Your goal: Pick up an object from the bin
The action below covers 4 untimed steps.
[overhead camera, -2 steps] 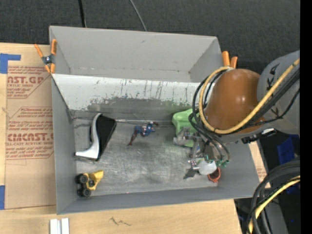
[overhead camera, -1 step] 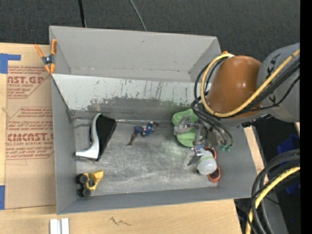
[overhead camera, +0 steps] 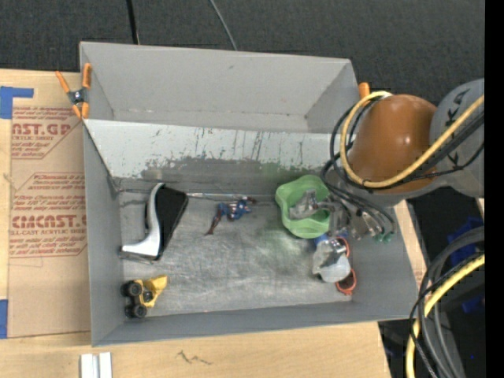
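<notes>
My gripper (overhead camera: 309, 205) reaches in from the right, and its grey metal tip sits inside a green, round cup-like thing (overhead camera: 295, 220) at the bin's right, near the back wall. Just in front of the cup lies a small white and clear object with red and blue parts (overhead camera: 332, 264). Left of the cup, by the back wall, lies a small blue toy figure (overhead camera: 235, 208).
A black and white wedge-shaped tool (overhead camera: 157, 225) lies at the left side of the bin. A yellow toy with black wheels (overhead camera: 142, 290) sits in the front left corner. The arm's orange dome and cables hang over the bin's right rim.
</notes>
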{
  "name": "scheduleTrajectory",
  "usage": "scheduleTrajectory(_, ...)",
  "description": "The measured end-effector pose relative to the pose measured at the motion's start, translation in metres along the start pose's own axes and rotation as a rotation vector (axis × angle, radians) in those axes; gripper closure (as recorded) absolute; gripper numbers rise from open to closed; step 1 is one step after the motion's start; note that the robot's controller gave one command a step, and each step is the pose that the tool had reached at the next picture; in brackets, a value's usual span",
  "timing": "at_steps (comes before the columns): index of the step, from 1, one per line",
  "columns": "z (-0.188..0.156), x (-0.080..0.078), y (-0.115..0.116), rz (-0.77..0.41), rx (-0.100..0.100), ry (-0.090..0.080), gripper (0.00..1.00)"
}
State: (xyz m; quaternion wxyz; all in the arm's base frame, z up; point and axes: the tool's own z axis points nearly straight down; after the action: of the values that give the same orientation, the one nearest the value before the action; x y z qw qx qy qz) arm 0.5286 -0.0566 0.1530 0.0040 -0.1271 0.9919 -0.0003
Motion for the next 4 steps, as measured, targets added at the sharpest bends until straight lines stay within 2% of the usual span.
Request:
scheduleTrajectory(1, -0.006, -0.007, -0.015, -0.063, -0.002, 0.010, 0.00)
scheduleTrajectory(2, 0.038, -0.035, -0.015, -0.127, 0.002, -0.003, 0.00)
scheduleTrajectory(3, 0.074, -0.048, -0.050, 0.028, -0.010, 0.016, 1.00)
scheduleTrajectory(4, 0.074, -0.048, -0.050, 0.028, -0.010, 0.016, 1.00)
